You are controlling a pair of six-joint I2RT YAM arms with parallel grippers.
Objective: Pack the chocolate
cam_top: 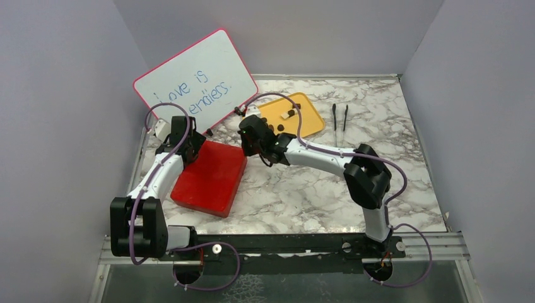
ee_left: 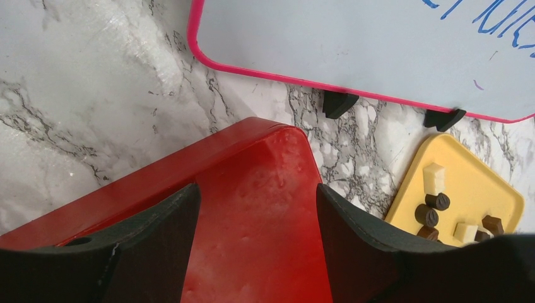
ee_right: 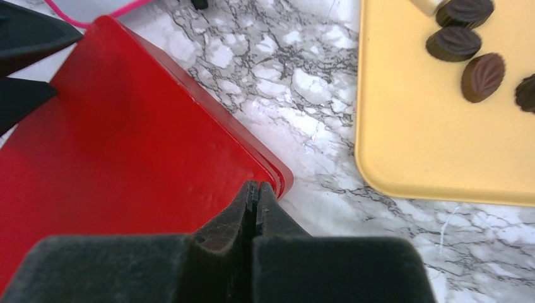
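The chocolate [cam_top: 281, 123] lies as several small dark and cream pieces on a yellow tray [cam_top: 309, 120] at the back middle of the table. The pieces [ee_left: 435, 208] also show at the right of the left wrist view, and dark ones [ee_right: 467, 44] at the top right of the right wrist view. A closed red box [cam_top: 211, 180] lies left of the tray. My left gripper [cam_top: 191, 142] [ee_left: 255, 214] hangs open over the box's far left corner, nothing between its fingers. My right gripper [cam_top: 247, 151] [ee_right: 255, 189] is shut and empty at the box's [ee_right: 126, 145] far right corner.
A pink-framed whiteboard [cam_top: 195, 79] with blue writing leans at the back left, its black feet [ee_left: 340, 104] on the marble. Black tweezers [cam_top: 340, 117] lie right of the yellow tray [ee_right: 435, 139]. Grey walls close in the table on three sides.
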